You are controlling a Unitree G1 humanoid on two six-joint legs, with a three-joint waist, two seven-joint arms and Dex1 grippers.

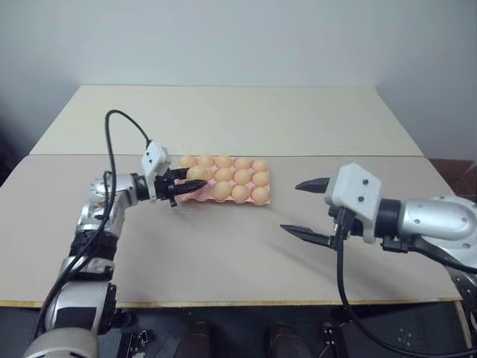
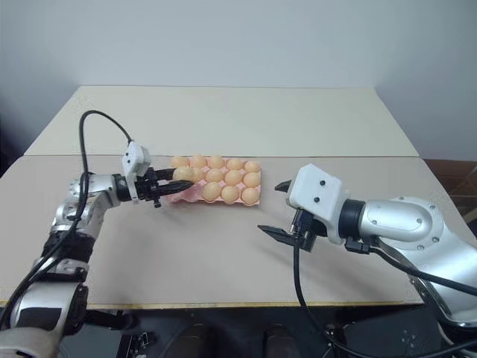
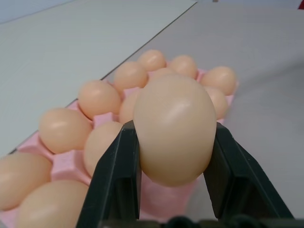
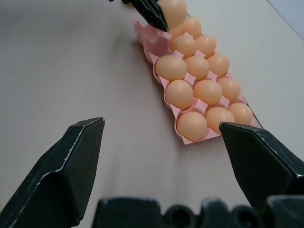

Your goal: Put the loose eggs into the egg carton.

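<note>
One egg (image 3: 175,127) is clenched between the left tool's (image 1: 181,186) fingers over the pink egg carton's (image 1: 265,195) near-left cups for placing, while the right tool (image 1: 305,209) is held wide, released, aside.

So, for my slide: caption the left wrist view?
Left claw shut on an egg above the pink carton.

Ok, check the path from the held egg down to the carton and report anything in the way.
Nothing visible blocks it. The left gripper holds the egg just above the egg carton at its near-left end.
</note>
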